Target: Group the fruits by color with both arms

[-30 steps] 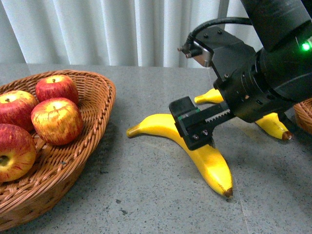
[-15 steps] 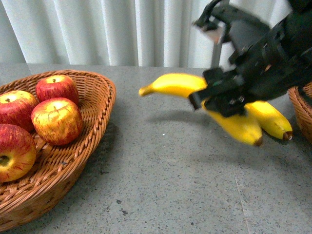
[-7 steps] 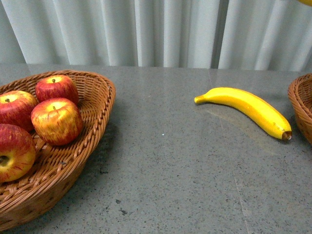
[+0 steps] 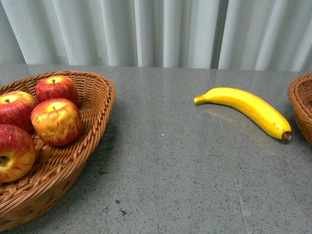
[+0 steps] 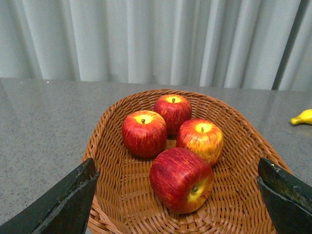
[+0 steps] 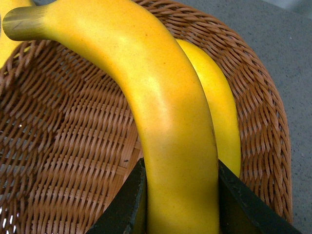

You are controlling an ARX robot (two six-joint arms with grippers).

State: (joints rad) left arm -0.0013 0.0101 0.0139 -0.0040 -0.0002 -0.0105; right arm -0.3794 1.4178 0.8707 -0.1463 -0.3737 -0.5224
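Observation:
Several red apples (image 4: 57,121) lie in the left wicker basket (image 4: 95,131); the left wrist view shows them too, the nearest apple (image 5: 181,180) on its side. My left gripper (image 5: 178,204) is open above that basket (image 5: 243,141), its jaws wide apart on either side of it. One banana (image 4: 248,108) lies on the grey table. My right gripper (image 6: 180,207) is shut on a banana (image 6: 161,107) and holds it over the right wicker basket (image 6: 63,146), where another banana (image 6: 219,107) lies. Neither gripper shows in the front view.
The right basket's rim (image 4: 300,105) shows at the front view's right edge, close to the lying banana's brown tip. White curtains (image 4: 156,31) hang behind the table. The tip of a banana (image 5: 303,117) shows far off in the left wrist view.
My right gripper lifted the front banana off the table, carried it up and right, and left the front view. One banana stays on the table. The apples have not moved.

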